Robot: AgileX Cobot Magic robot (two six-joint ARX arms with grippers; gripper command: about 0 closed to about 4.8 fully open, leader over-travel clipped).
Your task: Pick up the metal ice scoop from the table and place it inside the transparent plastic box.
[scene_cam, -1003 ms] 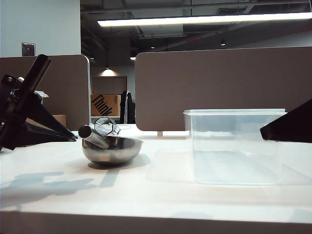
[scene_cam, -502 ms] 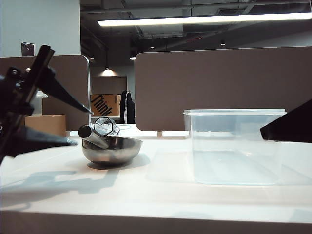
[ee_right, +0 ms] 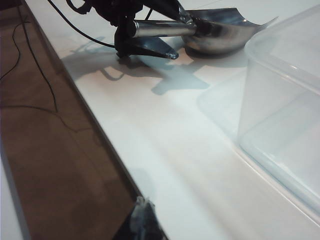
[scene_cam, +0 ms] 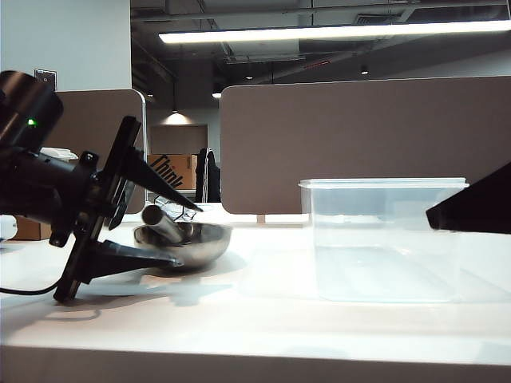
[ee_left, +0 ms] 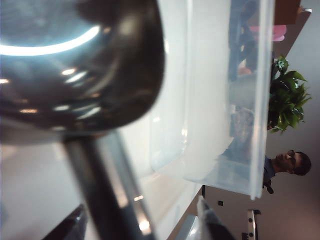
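The metal ice scoop [scene_cam: 196, 242] lies on the white table [scene_cam: 263, 323], left of the middle, its tubular handle [scene_cam: 160, 223] slanting up to the left. My left gripper [scene_cam: 188, 234] is open, one finger above the handle and one below, with gaps on both sides. In the left wrist view the scoop's bowl [ee_left: 75, 65] and blurred handle [ee_left: 102, 195] fill the left half of the picture, and the left gripper [ee_left: 142, 227] straddles the handle. The transparent plastic box [scene_cam: 383, 239] stands empty to the right. My right gripper [ee_right: 143, 216] hangs shut at the right, off the table's front edge.
Grey partition panels [scene_cam: 359, 144] stand behind the table. A black cable [scene_cam: 28, 289] trails from the left arm. The table's front edge [ee_right: 95, 130] drops to a brown floor. Beyond the box there are a plant [ee_left: 286, 100] and a person [ee_left: 290, 164].
My left gripper has opened, then swung down and to the right, and now straddles the scoop's handle. The scoop's handle has shifted slightly to the right; the box and the right arm have stayed put.
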